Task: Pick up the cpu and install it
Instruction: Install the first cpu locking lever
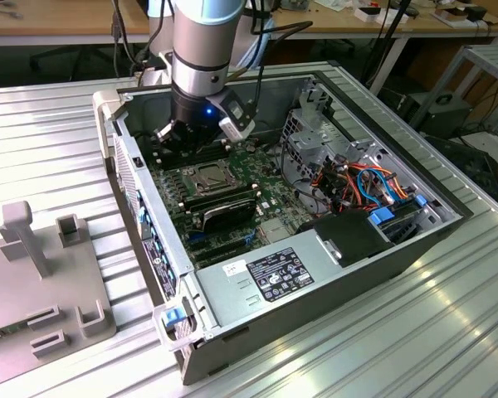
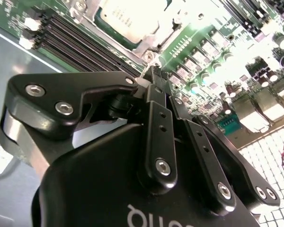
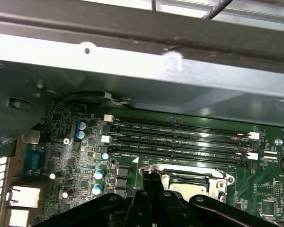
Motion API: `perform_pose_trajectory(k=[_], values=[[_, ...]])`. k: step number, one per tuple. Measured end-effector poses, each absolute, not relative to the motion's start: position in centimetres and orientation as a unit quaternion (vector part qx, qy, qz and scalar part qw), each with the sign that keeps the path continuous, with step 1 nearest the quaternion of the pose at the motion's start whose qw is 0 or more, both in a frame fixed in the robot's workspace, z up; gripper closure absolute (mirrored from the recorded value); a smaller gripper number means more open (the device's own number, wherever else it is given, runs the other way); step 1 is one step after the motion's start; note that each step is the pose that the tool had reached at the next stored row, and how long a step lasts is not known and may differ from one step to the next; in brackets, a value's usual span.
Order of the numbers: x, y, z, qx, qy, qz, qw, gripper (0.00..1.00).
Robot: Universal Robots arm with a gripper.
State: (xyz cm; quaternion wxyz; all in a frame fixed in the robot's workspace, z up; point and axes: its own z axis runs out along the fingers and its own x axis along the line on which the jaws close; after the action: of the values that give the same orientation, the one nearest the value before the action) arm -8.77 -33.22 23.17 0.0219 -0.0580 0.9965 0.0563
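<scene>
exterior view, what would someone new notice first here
The eye goes to the open computer case lying on the ribbed metal table, with the robot arm reaching down into it. Its gripper hangs just above the green motherboard, close to the cpu sitting in its socket beside the row of memory slots. A tangle of orange and blue cables stands out toward the exterior view's right.
</scene>
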Motion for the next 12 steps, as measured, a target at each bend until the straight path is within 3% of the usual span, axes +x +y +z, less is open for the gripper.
perform_pose_trajectory(k=[7,12], values=[[-8.3,-33.2,23.2,-0.058,0.996,0.056,0.022,0.89],[-6.7,-31.0,22.6,-0.058,0.996,0.057,0.022,0.89]])
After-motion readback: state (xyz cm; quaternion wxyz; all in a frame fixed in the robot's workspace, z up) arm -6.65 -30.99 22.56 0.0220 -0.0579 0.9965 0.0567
